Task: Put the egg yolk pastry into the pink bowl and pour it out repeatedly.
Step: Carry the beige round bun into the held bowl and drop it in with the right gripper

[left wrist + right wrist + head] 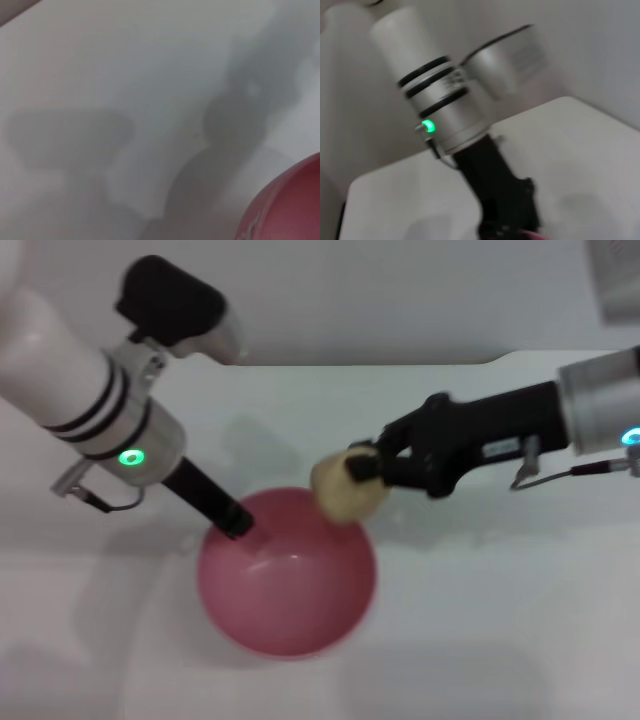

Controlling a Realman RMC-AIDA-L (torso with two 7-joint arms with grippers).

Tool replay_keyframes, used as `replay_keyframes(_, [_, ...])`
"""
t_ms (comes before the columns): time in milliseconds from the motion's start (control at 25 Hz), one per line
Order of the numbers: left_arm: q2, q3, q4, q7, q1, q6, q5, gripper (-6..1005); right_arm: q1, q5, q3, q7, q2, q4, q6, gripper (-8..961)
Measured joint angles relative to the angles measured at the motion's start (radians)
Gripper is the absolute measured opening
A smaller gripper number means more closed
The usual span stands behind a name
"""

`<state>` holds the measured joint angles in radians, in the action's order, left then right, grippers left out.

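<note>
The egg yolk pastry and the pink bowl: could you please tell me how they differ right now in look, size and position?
The egg yolk pastry is a pale beige lump; the pink bowl is smooth, pink and hollow. The pastry is far smaller than the bowl. The pastry is held by the right gripper over the bowl's far right rim, while the bowl sits on the white table with the left gripper at its far left rim. Both are rounded.

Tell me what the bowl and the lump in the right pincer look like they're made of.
The pink bowl looks like smooth moulded plastic: even colour, soft sheen, faint highlights inside. The egg yolk pastry, held above the bowl's rim by the right pincer, looks like matte, pale yellow dough or baked crust, slightly lumpy; it could be a replica. The left pincer grips the bowl's rim.
</note>
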<state>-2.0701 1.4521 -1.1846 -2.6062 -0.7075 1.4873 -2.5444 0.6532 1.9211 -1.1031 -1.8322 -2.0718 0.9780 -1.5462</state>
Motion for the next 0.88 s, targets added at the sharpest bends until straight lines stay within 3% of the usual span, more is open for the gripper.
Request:
replay_keyframes(160, [0.001,0.025,0.001,-0.001,-0.012,-0.015,0.047,16,0.028,0.0,-0.1,0.019,0.0,-0.011,0.025,75])
replay_keyframes(480, [0.001,0.019,0.008,-0.005,-0.025,-0.032,0.064,26,0.067,0.03,-0.236,-0.079,0.002,-0.011,0.017,148])
replay_keyframes(720, [0.003,0.018,0.008,-0.006,-0.026,-0.04,0.07,34,0.044,0.071,-0.227,-0.136,0.001,0.041,0.032,203])
replay_keyframes(880, [0.002,0.029,0.008,-0.006,-0.025,-0.043,0.074,39,-0.007,0.058,-0.128,-0.165,0.001,0.095,0.065,278])
